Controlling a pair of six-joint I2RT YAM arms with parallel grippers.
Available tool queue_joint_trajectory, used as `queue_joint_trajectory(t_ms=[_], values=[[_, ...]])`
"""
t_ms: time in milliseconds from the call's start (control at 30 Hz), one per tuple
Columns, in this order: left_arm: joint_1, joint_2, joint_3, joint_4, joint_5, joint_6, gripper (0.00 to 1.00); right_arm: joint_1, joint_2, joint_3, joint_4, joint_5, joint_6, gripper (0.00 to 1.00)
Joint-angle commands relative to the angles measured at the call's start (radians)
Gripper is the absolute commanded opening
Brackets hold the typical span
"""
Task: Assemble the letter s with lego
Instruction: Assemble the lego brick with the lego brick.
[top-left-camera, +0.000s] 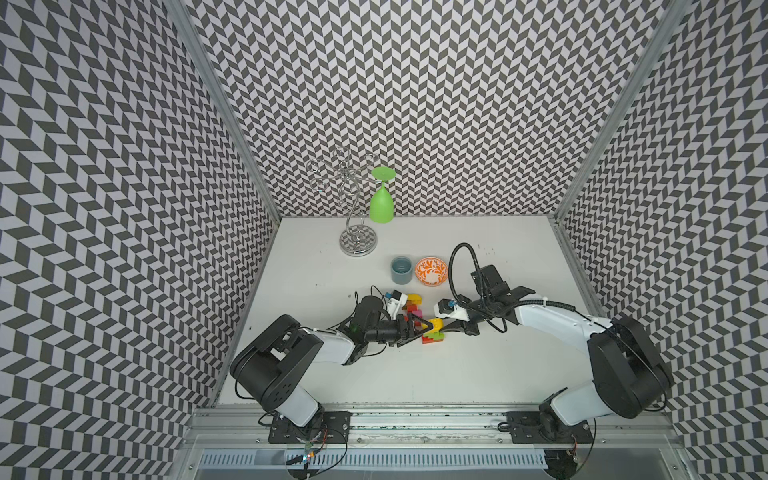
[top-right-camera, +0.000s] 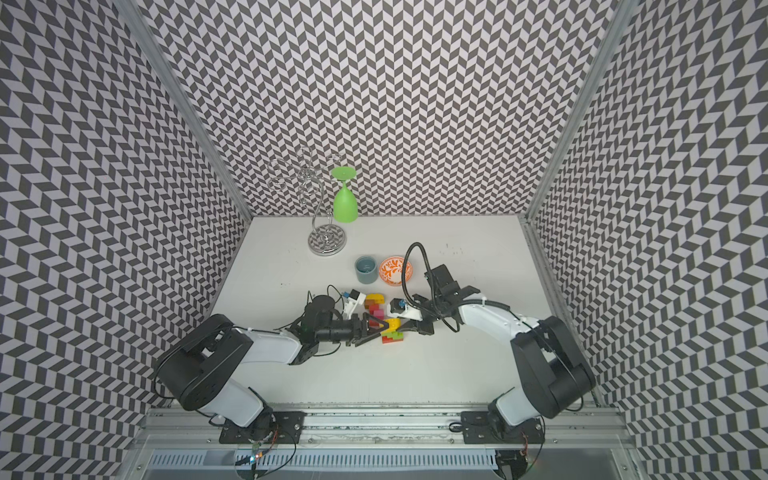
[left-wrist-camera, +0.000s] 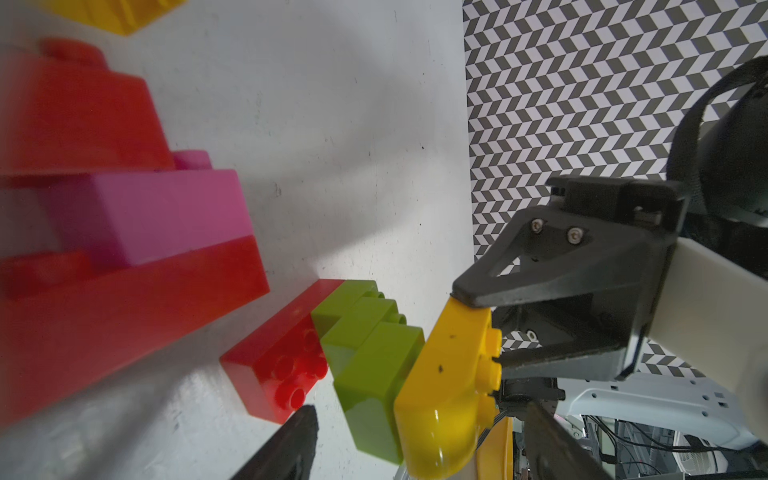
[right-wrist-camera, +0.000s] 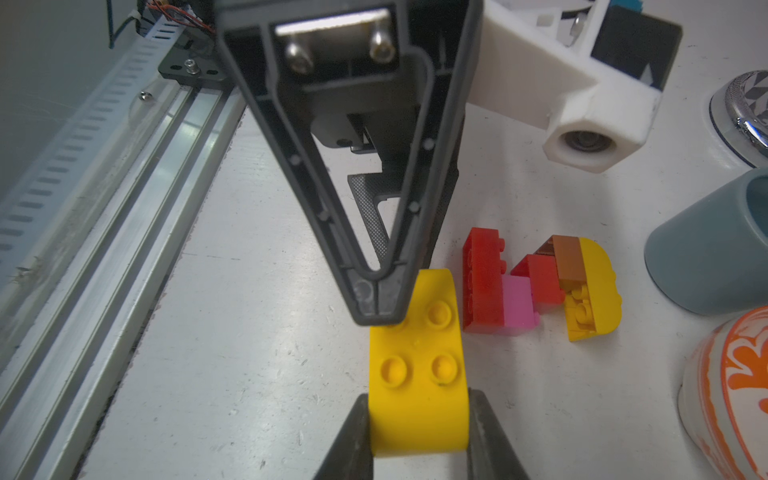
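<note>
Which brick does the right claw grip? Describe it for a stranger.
On the white table, find the lego cluster by the orange-patterned bowl. At its near end the right claw pinches a rounded yellow brick. Only this yellow one joins a lime-green brick.

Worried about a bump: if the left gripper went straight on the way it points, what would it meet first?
Probably the yellow curved brick, held by the right gripper: it seems to lie between the left gripper's open fingers, against lime green bricks. Depth is unclear.
</note>
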Motion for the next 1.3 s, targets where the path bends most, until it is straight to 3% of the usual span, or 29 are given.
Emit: queue_joint_trajectory(t_ms=[0,600,1267], values=[[-0.013,0.019,0.023,0.038,-0.010,-0.002,0.78,-0.002,0.013,0.022,0.007,-0.015,-0.018,0.10],[-0.018,0.039,0.030,0.053,-0.019,-0.013,0.69,-0.003,0.028,0.030,0.000,-0.018,-0.016,0.10],[-0.015,0.047,0.023,0.058,-0.019,-0.015,0.66,-0.002,0.029,0.037,-0.027,0.014,-0.028,0.09]])
